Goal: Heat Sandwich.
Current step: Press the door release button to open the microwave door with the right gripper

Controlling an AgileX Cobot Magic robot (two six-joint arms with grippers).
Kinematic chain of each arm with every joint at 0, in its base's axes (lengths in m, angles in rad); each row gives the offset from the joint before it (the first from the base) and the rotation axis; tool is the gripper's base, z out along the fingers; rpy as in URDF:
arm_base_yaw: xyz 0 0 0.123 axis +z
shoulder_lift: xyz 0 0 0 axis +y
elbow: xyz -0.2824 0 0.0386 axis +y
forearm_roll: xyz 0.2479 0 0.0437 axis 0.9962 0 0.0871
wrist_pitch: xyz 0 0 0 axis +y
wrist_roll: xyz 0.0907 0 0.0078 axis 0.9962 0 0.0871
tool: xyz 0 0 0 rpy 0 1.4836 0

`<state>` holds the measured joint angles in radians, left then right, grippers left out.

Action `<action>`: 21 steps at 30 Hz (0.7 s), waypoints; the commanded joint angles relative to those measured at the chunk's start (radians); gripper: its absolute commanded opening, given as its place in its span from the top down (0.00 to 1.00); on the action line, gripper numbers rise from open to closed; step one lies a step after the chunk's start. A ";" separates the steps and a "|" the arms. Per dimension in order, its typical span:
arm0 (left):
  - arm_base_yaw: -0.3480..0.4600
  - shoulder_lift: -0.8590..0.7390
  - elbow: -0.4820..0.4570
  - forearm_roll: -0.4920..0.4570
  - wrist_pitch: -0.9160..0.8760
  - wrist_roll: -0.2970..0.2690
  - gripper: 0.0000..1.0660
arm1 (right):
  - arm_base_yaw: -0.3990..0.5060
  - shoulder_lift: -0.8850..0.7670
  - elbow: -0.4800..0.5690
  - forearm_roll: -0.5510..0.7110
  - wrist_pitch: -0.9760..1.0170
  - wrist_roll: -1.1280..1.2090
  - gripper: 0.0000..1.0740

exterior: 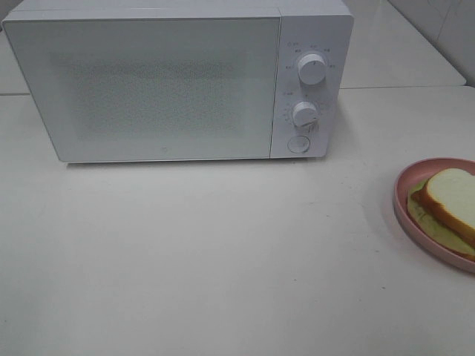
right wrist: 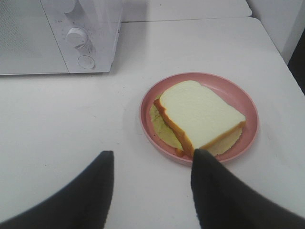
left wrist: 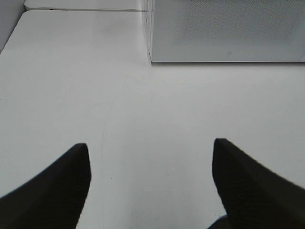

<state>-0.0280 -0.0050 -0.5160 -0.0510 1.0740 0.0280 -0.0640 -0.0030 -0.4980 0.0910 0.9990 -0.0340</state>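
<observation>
Resting on pink plate (right wrist: 238, 93): sandwich (right wrist: 200, 114); microwave (exterior: 148, 89) shut, well apart fr. it.

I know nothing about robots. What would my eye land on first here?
A big white microwave, door shut, stands at the back of the white table. At the right edge a sandwich lies on a pink plate. The left gripper and right gripper, both black, hang open and empty, the right one near the plate.
</observation>
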 commanded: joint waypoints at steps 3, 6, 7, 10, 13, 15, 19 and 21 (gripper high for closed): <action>0.004 -0.023 0.002 -0.001 -0.004 -0.002 0.36 | -0.002 -0.029 0.004 0.007 -0.003 0.001 0.53; 0.004 -0.023 0.002 -0.001 -0.004 -0.002 0.36 | -0.002 -0.029 0.004 0.007 -0.003 0.001 0.53; 0.004 -0.023 0.002 -0.001 -0.004 -0.002 0.36 | -0.002 -0.029 0.004 0.007 -0.003 0.001 0.53; 0.004 -0.023 0.002 -0.001 -0.004 -0.002 0.36 | -0.002 -0.029 0.002 0.007 -0.007 0.001 0.53; 0.004 -0.023 0.002 -0.001 -0.004 -0.002 0.36 | -0.002 -0.016 -0.010 0.007 -0.023 0.001 0.55; 0.004 -0.023 0.002 -0.001 -0.004 -0.002 0.36 | -0.002 -0.007 -0.015 0.007 -0.033 0.001 0.56; 0.004 -0.023 0.002 -0.001 -0.004 -0.002 0.36 | -0.002 0.037 -0.023 0.006 -0.103 0.001 0.58; 0.004 -0.023 0.002 -0.001 -0.004 -0.002 0.36 | -0.002 0.054 -0.023 0.007 -0.152 0.001 0.58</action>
<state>-0.0280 -0.0050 -0.5160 -0.0510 1.0740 0.0280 -0.0640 0.0480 -0.5120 0.0910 0.8760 -0.0340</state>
